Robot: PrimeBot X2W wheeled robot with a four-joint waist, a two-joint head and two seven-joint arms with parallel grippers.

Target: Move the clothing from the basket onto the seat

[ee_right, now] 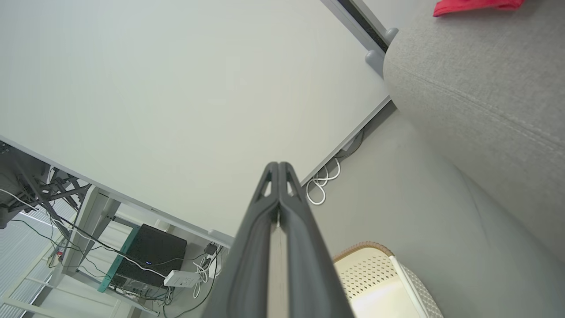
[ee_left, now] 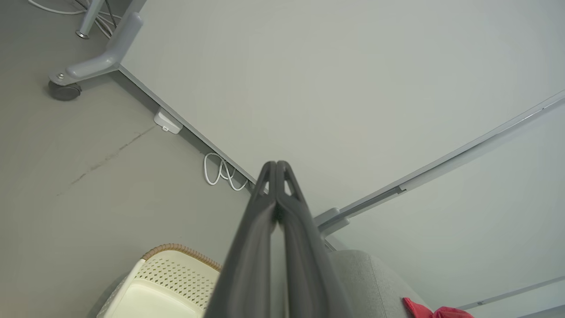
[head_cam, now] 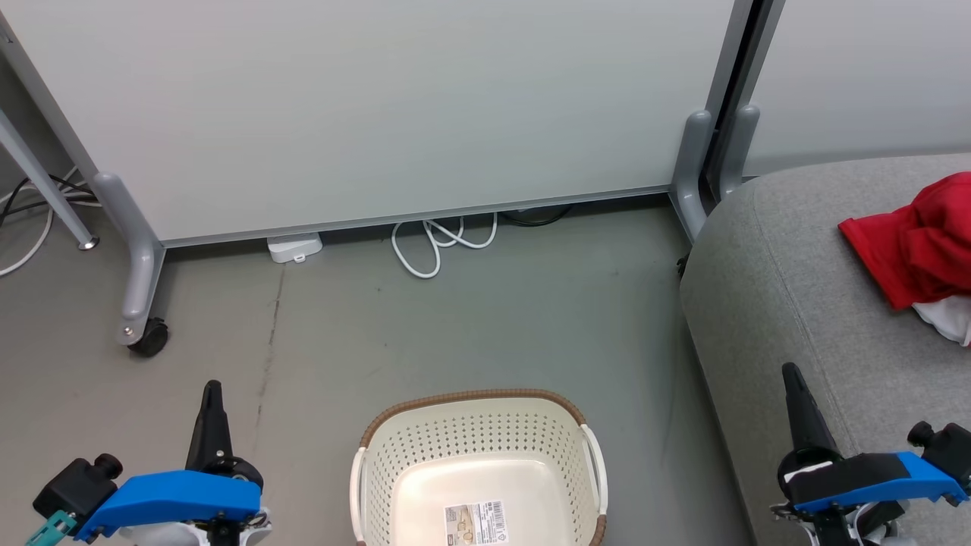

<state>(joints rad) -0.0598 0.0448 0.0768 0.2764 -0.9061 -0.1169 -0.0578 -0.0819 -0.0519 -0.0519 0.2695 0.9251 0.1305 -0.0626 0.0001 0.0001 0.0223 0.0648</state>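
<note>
Fingers, left gripper and right gripper: pressed together, empty, lower corners. Oval cream-white perforated plastic basket: lower centre, empty. Crumpled red-and-white clothing: right edge, on light-grey upholstered seat. Transfer seemingly not yet begun.

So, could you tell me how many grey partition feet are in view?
3. The left foot stands on a black castor; the middle foot and right foot stand together beside the seat. Others may be out of frame.
</note>
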